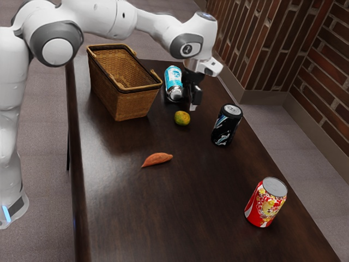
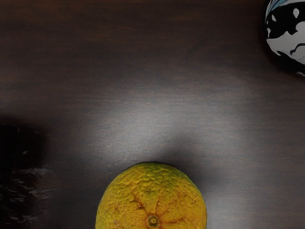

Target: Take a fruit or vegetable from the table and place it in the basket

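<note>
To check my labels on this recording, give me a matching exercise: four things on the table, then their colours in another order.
1. Basket
2. Round fruit
3. Tapered vegetable
4. Can nearest the exterior view's lower edge

A. Reddish orange
B. Red with yellow patterning
C. Woven brown
D. Yellow and green

Pairs: 1-C, 2-D, 3-A, 4-B

No readable lettering on any can

The printing on the blue can (image 1: 173, 76), near the far end of the table (image 1: 120, 202), is too small to read. So are the marks on the black can (image 1: 226, 126) and the red can (image 1: 263, 203), both near the long edge at the exterior view's right. The arm's round badge (image 1: 187, 49) is illegible too.
</note>
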